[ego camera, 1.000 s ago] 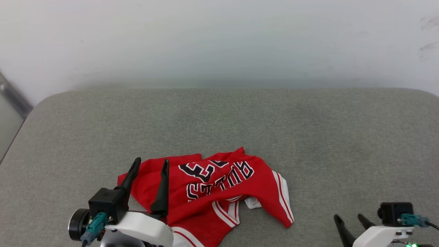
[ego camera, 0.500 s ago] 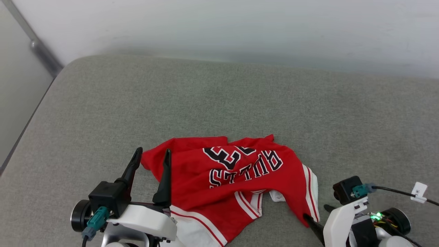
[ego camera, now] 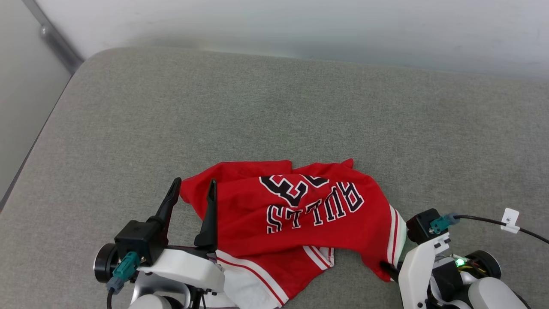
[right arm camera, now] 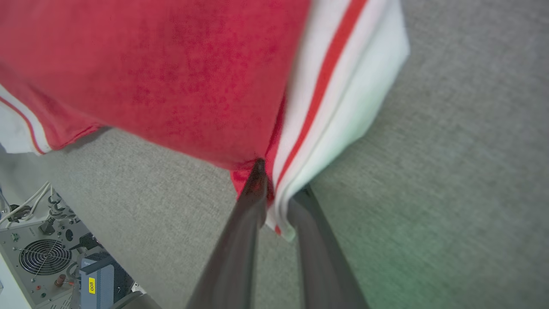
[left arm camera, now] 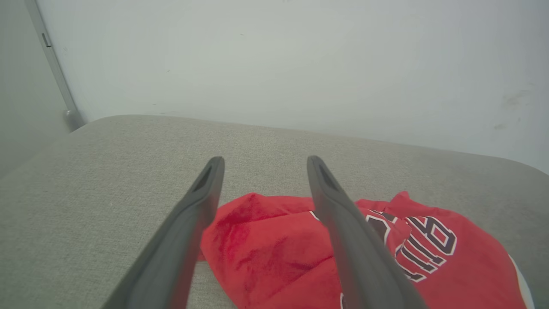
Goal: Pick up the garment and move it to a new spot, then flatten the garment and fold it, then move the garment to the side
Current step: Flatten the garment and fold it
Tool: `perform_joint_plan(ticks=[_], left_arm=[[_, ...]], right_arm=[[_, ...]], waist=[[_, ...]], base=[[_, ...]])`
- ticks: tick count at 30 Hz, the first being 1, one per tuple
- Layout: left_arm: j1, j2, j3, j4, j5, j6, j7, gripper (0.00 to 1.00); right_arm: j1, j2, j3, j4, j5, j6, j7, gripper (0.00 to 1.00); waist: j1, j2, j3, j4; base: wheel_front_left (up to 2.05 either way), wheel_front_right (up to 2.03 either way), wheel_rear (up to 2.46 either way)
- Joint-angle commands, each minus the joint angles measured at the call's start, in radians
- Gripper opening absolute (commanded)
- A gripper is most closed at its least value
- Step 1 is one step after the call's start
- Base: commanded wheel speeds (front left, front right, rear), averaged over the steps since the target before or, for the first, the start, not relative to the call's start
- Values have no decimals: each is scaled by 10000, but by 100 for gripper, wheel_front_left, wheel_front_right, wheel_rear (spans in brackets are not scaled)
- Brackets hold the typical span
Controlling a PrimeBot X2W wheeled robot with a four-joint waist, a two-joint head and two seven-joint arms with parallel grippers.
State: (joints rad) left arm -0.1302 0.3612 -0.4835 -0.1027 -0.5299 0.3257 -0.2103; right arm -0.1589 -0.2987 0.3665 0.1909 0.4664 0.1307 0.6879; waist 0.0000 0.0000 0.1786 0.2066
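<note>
One low right arm (ego camera: pixel 418 270) pinching garment (ego camera: pixel 300 223)

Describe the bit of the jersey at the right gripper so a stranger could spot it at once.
A crumpled red garment lies on the grey padded surface, at the robot's side. Its right end has a white band with a red stripe, whose lower corner sits between the dark fingers of the right gripper. The cloth beside it is plain red or carries black lettering.
</note>
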Motion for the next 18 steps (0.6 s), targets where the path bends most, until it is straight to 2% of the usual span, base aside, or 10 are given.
perform_joint_plan(ticks=[1, 7, 12, 13, 18], left_arm=[[-23, -16, 5, 29, 32, 26, -59, 100], [135, 80, 4, 19, -15, 57, -4, 100], [210, 149, -15, -43, -76, 81, 76, 100], [210, 149, -15, -43, -76, 81, 76, 100], [298, 222, -31, -107, -99, 96, 133, 100]], right_arm=[[159, -10, 97, 205, 71, -1, -55, 0], [-223, -161, -819, -462, -301, -6, -791, 0], [-80, -312, -2216, -1185, -874, -3, -804, 0], [-80, -312, -2216, -1185, -874, -3, -804, 0], [549, -185, -4083, -2328, -1670, -3, -385, 0]], waist=[[0, 0, -87, -131], [0, 0, -400, -578], [0, 0, -575, -1045], [0, 0, -575, -1045], [0, 0, -648, -1509]], base=[[0, 0, 0], [0, 0, 0], [0, 0, 0], [0, 0, 0], [0, 0, 0]])
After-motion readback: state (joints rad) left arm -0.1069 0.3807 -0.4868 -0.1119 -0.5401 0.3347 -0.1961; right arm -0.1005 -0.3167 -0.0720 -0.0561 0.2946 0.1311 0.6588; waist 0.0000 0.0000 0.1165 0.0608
